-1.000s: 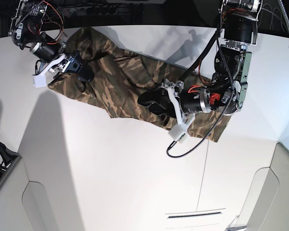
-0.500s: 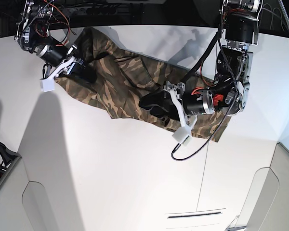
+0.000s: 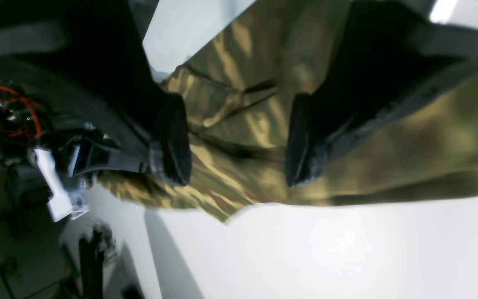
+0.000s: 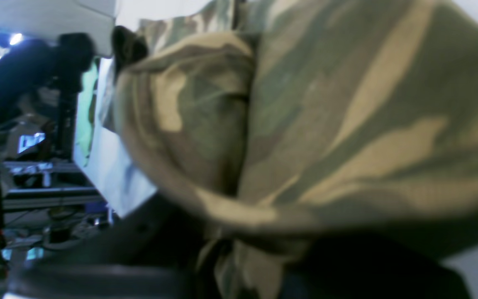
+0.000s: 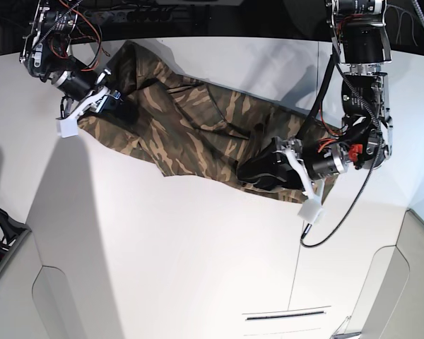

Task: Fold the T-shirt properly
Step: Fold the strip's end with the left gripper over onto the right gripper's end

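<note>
- The T-shirt (image 5: 191,131) lies rumpled across the far part of the white table (image 5: 169,268), stretched in a long band from the upper left toward the right arm of the picture
- Compared with a moment ago, the left gripper (image 5: 258,171) has slid along the near hem toward the shirt's right end, and the cloth under it looks more drawn out and flatter
- In the left wrist view its fingers (image 3: 172,141) stand apart, with camouflage cloth lying between them; nothing is pinched
- The right gripper (image 5: 102,99) has closed at the shirt's left end; its wrist view is filled with bunched cloth right against the camera, and it looks clamped on the T-shirt, though the fingertips are hidden
- My judgement: the shirt is still being spread out, no fold has been made, and the left gripper needs a corner before any folding starts
</note>
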